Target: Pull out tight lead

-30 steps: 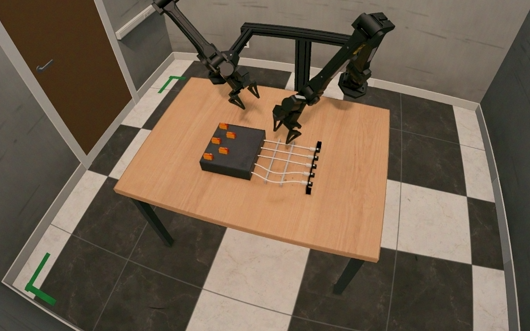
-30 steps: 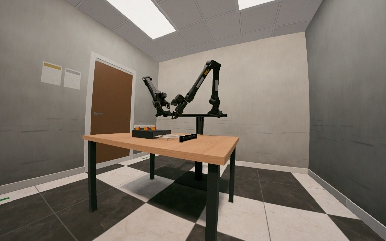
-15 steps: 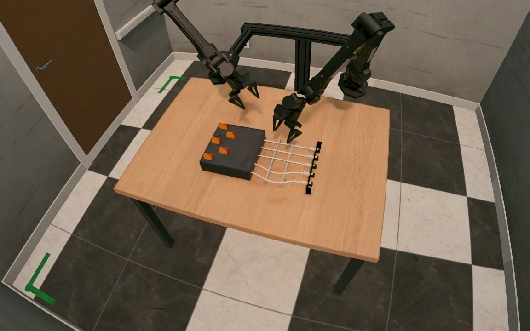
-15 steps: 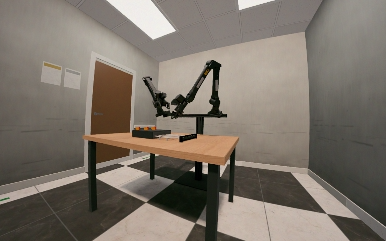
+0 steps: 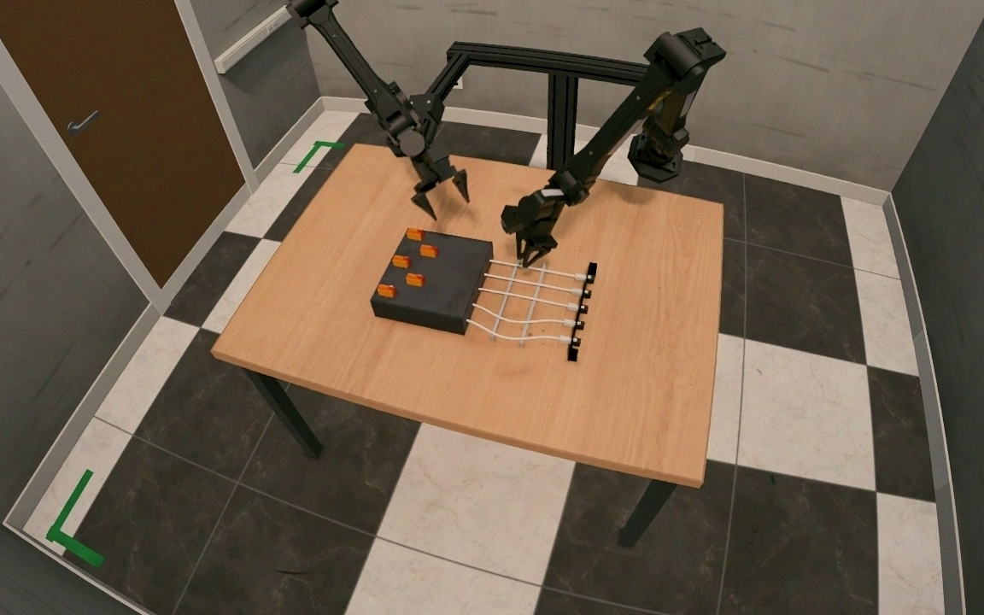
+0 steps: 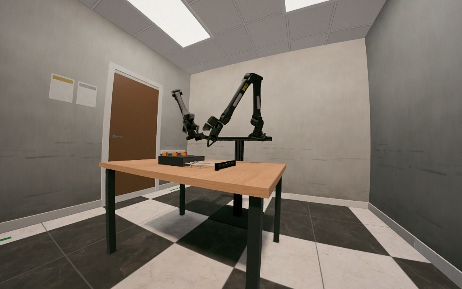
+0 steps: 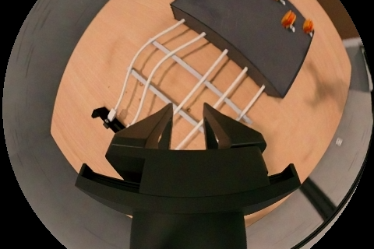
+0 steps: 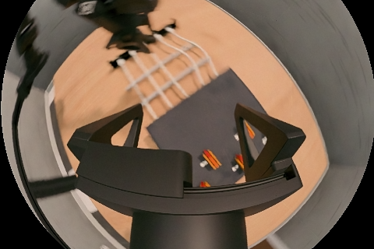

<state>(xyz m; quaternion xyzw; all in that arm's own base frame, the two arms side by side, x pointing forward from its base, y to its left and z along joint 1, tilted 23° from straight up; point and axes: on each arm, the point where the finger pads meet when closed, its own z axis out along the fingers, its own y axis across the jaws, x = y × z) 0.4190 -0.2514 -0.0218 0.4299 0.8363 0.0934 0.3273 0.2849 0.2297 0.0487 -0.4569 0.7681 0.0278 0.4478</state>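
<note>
A dark box (image 5: 434,278) with five orange handles (image 5: 407,262) sits mid-table. Five white leads (image 5: 530,294) run from its side across two white cross bars to a black port strip (image 5: 582,309). The two near leads sag in curves; the others look straight. My left gripper (image 5: 530,260) (image 6: 209,143) hovers above the far leads, clear of them. Its fingers stand narrowed with a gap and hold nothing. My right gripper (image 5: 446,197) hangs wide open and empty above the table behind the box (image 8: 189,121).
The left arm's gripper shows in the right wrist view (image 8: 125,33) above the leads. A black frame (image 5: 557,84) stands behind the table. The table edge lies well right of the port strip.
</note>
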